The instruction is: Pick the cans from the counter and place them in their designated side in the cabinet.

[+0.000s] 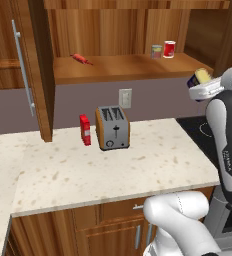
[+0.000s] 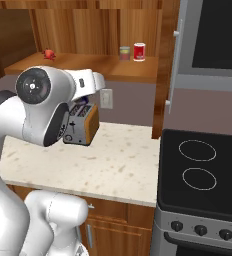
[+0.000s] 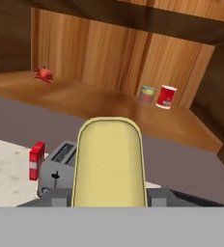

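Up above the counter's (image 1: 113, 165) right edge, the gripper (image 1: 202, 85) has its jaws clamped on the blue can with the yellow top (image 3: 109, 161). It faces the cabinet (image 3: 104, 103) shelf, probably to go beside the grey-green can (image 3: 146, 94) near the shelf's right end.

A home kitchen is showing here: a toaster (image 1: 112, 128) is sitting on the speckled stone table (image 1: 113, 175), beside a black stovetop (image 2: 203, 170), under a wooden wall cabinet (image 1: 133, 67).
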